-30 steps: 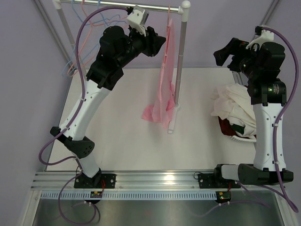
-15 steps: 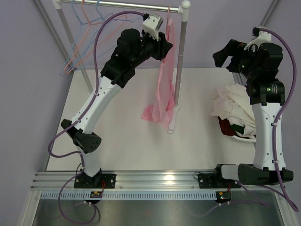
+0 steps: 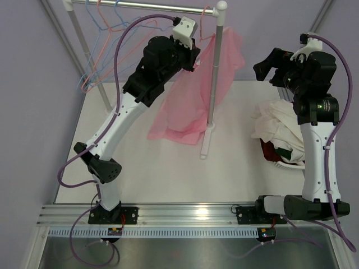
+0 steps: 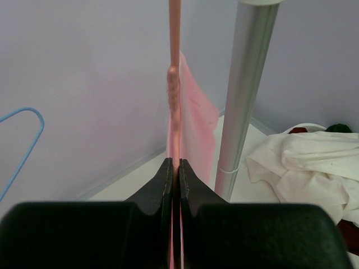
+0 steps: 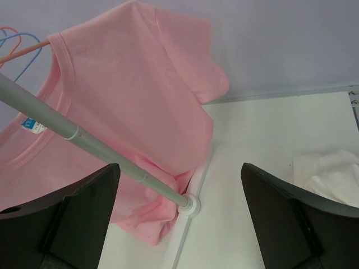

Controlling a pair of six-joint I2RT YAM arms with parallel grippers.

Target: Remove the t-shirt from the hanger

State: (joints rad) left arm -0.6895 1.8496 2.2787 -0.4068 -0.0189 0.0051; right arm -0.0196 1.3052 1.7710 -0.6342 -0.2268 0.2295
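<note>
A pink t-shirt hangs on a pink hanger at the right end of the rail, next to the post. It shows broadside in the right wrist view, neckline up and hem bunched at the post's foot. My left gripper is up at the shirt's shoulder, shut on the hanger. The left wrist view has the pink hanger rod rising straight out of the closed left gripper, with the t-shirt edge-on behind it. My right gripper hangs open to the right, apart from the shirt, nothing inside the right gripper.
The rail and its upright post stand at the back, the post's foot on the table. Empty blue and pink hangers hang at the rail's left end. A pile of white clothes lies under the right arm.
My left arm moved right to the hanger and its jaws closed on it. The t-shirt turned from edge-on to broadside, swinging out past the post.
</note>
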